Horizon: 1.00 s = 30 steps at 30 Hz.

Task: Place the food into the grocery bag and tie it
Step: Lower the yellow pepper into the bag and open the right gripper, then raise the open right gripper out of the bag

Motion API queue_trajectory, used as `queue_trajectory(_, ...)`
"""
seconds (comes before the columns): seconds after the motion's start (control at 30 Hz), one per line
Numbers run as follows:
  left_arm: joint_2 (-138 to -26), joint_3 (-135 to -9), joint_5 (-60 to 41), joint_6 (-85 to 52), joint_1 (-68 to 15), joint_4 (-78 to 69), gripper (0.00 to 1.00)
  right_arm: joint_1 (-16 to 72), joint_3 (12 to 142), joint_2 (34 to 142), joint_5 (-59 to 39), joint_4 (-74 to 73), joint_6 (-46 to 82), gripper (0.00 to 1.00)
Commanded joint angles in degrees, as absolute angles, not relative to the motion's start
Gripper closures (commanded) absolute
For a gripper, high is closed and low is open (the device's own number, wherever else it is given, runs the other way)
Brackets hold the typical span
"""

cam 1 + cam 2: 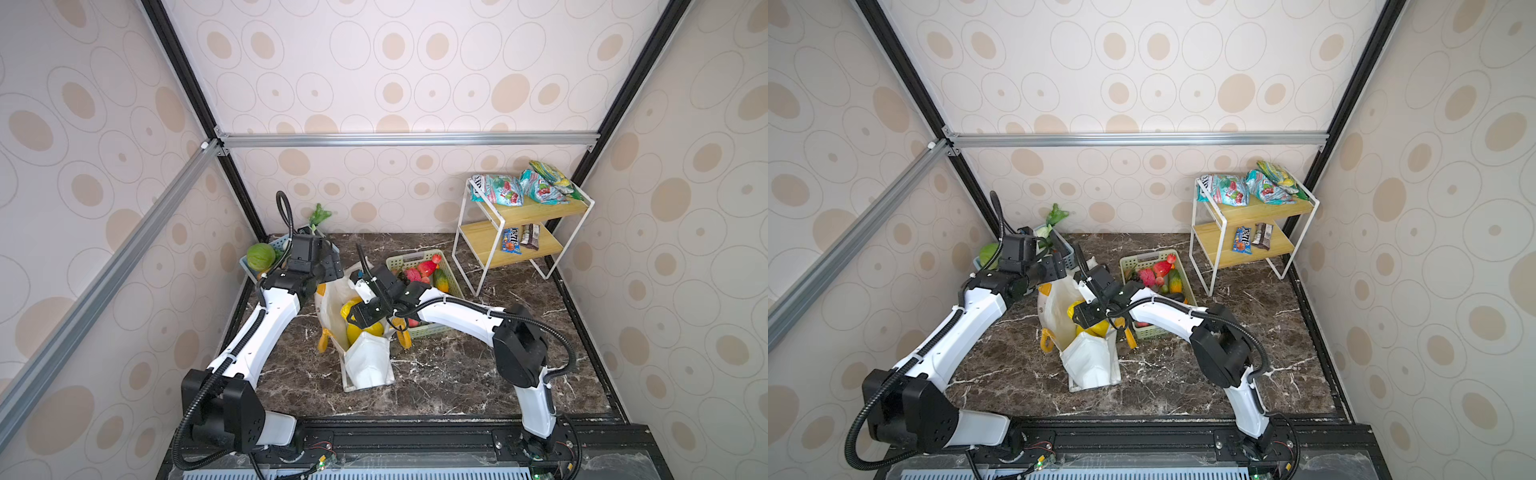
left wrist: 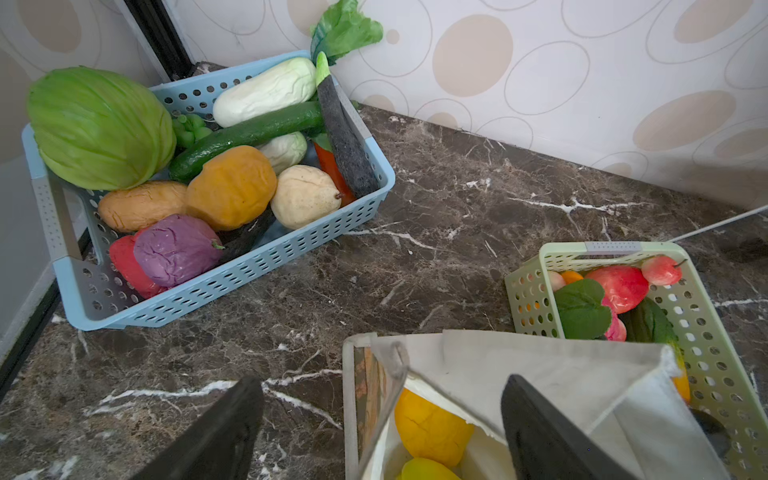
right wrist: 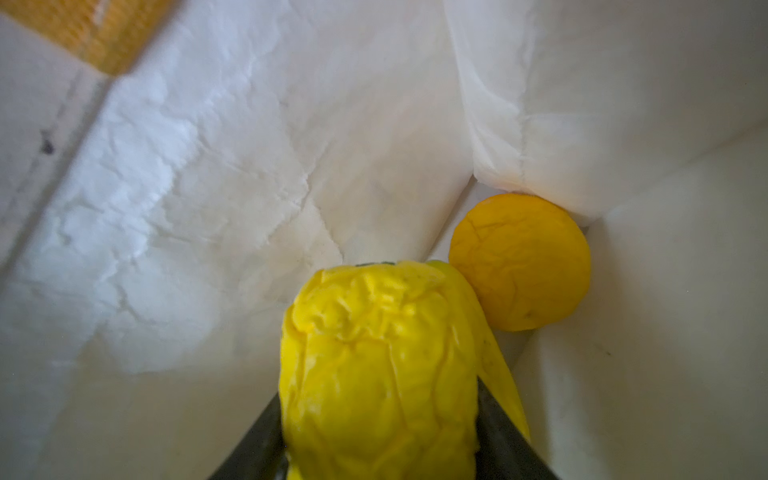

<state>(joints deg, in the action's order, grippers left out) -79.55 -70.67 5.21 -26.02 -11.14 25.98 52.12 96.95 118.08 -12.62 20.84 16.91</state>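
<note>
candy packet (image 1: 511, 240): print unreadable | right end effector (image 3: 380, 436): clamps yellow fruit (image 3: 374, 353)

You are working in a robot test cell dressed up as a grocery corner, not a real home or shop. A bare aluminium frame bar (image 1: 407, 139) crosses the upper middle of both top views and black posts run up the corners. Wallpaper panels (image 1: 415, 62) printed with ovals stand behind them as walls. Along the bottom edge a black rail (image 1: 415, 440) carries the bases of two robot arms (image 1: 266, 328). The marble-look desk (image 1: 436, 374) holds staged props. At right stands a small white-framed shelf (image 1: 478, 235) with snack packets (image 1: 498, 193). At left and centre sit a blue basket (image 2: 232, 282) and a green basket (image 1: 409, 259) of toy produce (image 2: 99, 124).
</note>
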Motion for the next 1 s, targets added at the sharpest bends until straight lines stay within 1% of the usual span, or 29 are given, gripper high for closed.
queue_trajectory(0.0, -78.3, -70.5, 5.0, -26.8, -10.6, 25.3, 0.1, 52.4, 97.6, 120.8, -11.7, 22.1, 17.4, 0.46)
queue_trajectory(0.27, -78.4, -70.3, 4.7, -26.8, -10.4, 25.1, 0.1, 52.4, 98.5, 123.5, -12.1, 22.9, 17.6, 0.46)
queue_trajectory(0.5, -78.5, -70.3, 4.3, -27.0, -10.2, 24.8, 0.1, 52.4, 99.8, 125.9, -12.5, 24.3, 17.5, 0.44)
queue_trajectory(0.6, -78.6, -70.4, 4.0, -27.0, -10.1, 24.9, 0.1, 52.4, 99.8, 126.6, -12.5, 24.4, 17.6, 0.41)
queue_trajectory(0.73, -78.5, -70.5, 4.1, -27.0, -10.0, 24.9, 0.1, 52.4, 99.8, 127.2, -13.5, 24.1, 17.8, 0.36)
queue_trajectory(0.9, -78.2, -70.1, 4.5, -26.9, -9.8, 25.2, 0.1, 52.4, 99.6, 125.9, -14.1, 23.6, 17.6, 0.32)
queue_trajectory(0.93, -78.3, -70.0, 4.5, -27.0, -9.8, 25.2, 0.1, 52.4, 99.5, 125.3, -14.1, 23.6, 17.5, 0.29)
queue_trajectory(0.97, -78.3, -70.0, 4.5, -27.0, -9.8, 25.2, 0.1, 52.4, 99.5, 124.7, -14.3, 23.8, 17.2, 0.28)
